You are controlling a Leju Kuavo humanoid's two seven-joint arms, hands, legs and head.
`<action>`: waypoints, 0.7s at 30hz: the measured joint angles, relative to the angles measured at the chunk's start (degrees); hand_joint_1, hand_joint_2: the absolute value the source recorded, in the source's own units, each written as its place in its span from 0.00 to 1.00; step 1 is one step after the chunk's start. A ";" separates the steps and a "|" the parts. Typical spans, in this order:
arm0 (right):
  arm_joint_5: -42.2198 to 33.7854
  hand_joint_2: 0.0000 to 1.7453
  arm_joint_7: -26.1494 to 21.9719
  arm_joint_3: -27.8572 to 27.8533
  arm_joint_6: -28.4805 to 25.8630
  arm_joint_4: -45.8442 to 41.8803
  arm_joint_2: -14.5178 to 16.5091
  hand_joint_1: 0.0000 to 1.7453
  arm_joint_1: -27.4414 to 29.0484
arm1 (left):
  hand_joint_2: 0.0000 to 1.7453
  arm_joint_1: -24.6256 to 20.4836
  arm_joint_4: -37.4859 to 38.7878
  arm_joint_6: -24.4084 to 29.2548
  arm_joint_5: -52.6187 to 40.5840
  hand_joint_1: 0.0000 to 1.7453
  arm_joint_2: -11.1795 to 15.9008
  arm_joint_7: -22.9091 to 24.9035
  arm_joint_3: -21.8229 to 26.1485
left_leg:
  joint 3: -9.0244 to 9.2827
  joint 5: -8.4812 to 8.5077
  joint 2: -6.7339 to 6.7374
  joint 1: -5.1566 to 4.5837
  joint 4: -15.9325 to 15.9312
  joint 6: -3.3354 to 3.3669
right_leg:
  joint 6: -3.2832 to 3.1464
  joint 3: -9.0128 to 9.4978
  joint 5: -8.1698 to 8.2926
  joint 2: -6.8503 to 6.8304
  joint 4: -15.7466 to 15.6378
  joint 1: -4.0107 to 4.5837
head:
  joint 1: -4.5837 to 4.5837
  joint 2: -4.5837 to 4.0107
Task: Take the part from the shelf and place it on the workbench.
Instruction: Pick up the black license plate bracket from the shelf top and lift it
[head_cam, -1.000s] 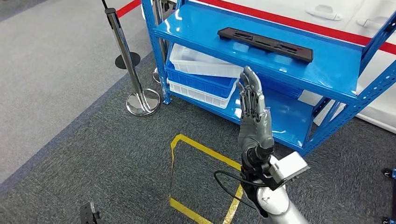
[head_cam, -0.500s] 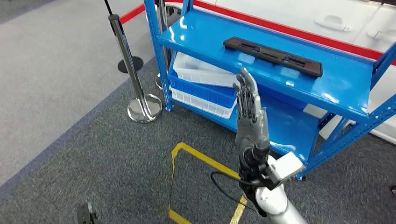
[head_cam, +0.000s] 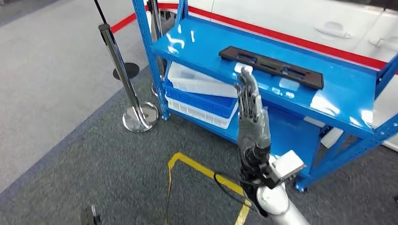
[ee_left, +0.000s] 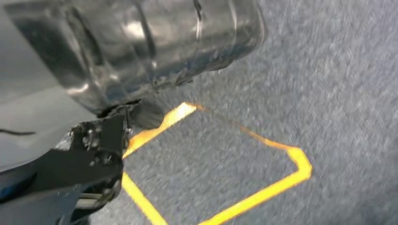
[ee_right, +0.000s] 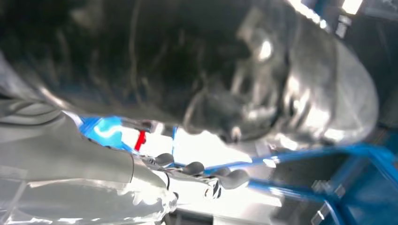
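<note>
The part point(head_cam: 271, 66) is a long black slotted bar lying flat on the top board of the blue shelf point(head_cam: 328, 101). My right hand point(head_cam: 251, 112) is raised in front of the shelf, flat and holding nothing, its fingers straight and pointing up. Its fingertips point(head_cam: 245, 75) reach the front edge of the top board, just short of the part's left half. In the right wrist view the right hand point(ee_right: 141, 178) shows with dark fingers point(ee_right: 202, 169) stretched out against blurred blue shelf framing. A dark shape at the head view's bottom edge, my left hand point(head_cam: 89, 216), is mostly cut off.
Stacked white and blue bins point(head_cam: 199, 91) sit on the lower shelf board. A chrome barrier post point(head_cam: 123, 77) stands to the shelf's left. Yellow floor tape point(head_cam: 202, 168) marks a square on the grey carpet point(head_cam: 117, 159). A white car body point(head_cam: 328, 23) stands behind the shelf.
The whole head view has shifted, so the camera moved. The shelf now looks closer, and my raised right hand's fingertips overlap the top board's front edge more than before.
</note>
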 joint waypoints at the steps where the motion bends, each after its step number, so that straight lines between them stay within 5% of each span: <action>1: 0.00 0.00 0.04 0.02 0.04 0.04 0.00 0.00 -0.08 | 0.00 -0.02 0.01 0.03 0.01 0.00 0.00 0.04 -0.01 | 0.41 -0.43 -0.05 -0.14 -0.17 0.22 | 0.34 0.32 -0.15 0.05 0.13 -0.03 | 0.02 0.00; 4: -0.03 0.00 0.08 0.04 0.17 0.10 -0.01 0.00 -0.40 | 0.00 -0.17 0.01 0.17 -0.03 0.00 0.01 0.07 -0.03 | 2.54 -0.77 -0.14 0.06 -0.97 1.18 | 1.02 -0.69 -0.61 -0.06 3.47 -0.17 | 0.09 0.00; 7: -0.15 0.00 0.07 0.04 0.32 0.27 -0.02 0.00 -0.45 | 0.00 -0.41 0.01 0.39 -0.02 0.00 0.09 0.17 -0.03 | 4.21 -2.10 -0.19 0.10 -1.12 1.75 | 1.63 -7.21 -3.92 -0.08 13.18 -0.42 | 0.22 0.00; 9: -0.31 0.00 0.06 0.04 0.44 0.43 -0.03 0.00 -0.30 | 0.00 -0.31 0.01 0.50 0.03 0.00 0.10 0.30 -0.04 | 5.49 -3.27 -0.36 0.10 -1.07 1.71 | 1.94 -10.57 -5.81 -0.08 15.64 -0.55 | 0.22 0.00; 10: -0.49 0.00 0.02 0.04 0.51 0.49 -0.03 0.00 -0.27 | 0.00 -0.22 0.02 0.53 0.05 0.00 0.09 0.36 -0.04 | 6.36 -3.96 -0.47 0.12 -1.03 1.65 | 1.98 -10.98 -5.17 -0.08 14.24 -0.60 | 0.22 0.00; 13: -1.20 0.00 -0.30 0.04 0.74 0.66 -0.04 0.00 -0.27 | 0.00 -0.10 0.08 0.54 0.11 0.00 0.02 0.50 -0.05 | 9.03 -6.31 -0.80 0.06 -0.74 1.09 | 1.55 -9.53 3.45 -0.09 4.23 -0.55 | 0.22 0.00; 15: -1.43 0.00 -0.49 0.06 0.98 0.80 -0.07 0.00 -0.22 | 0.00 -0.21 0.14 0.53 0.15 0.00 0.01 0.60 -0.06 | 9.80 -7.62 -0.95 -0.06 -0.55 0.39 | 0.87 -8.87 6.83 -0.05 0.95 -0.35 | 0.21 0.00; 18: -1.55 0.00 -0.83 0.09 1.38 0.81 -0.07 0.00 -0.34 | 0.00 -0.36 0.14 0.53 0.21 0.00 0.03 0.61 -0.07 | 9.68 -7.85 -0.79 -0.05 0.91 -0.43 | -0.25 -7.77 6.14 0.04 0.63 -0.42 | 0.19 0.00; 21: -1.76 0.00 -1.06 0.09 1.60 0.79 -0.02 0.00 -0.45 | 0.00 -0.46 0.14 0.51 0.21 0.00 0.01 0.59 -0.09 | 4.94 -9.11 -0.46 0.25 9.19 -1.15 | -1.15 -6.06 4.90 -0.07 0.34 -0.52 | 0.05 0.00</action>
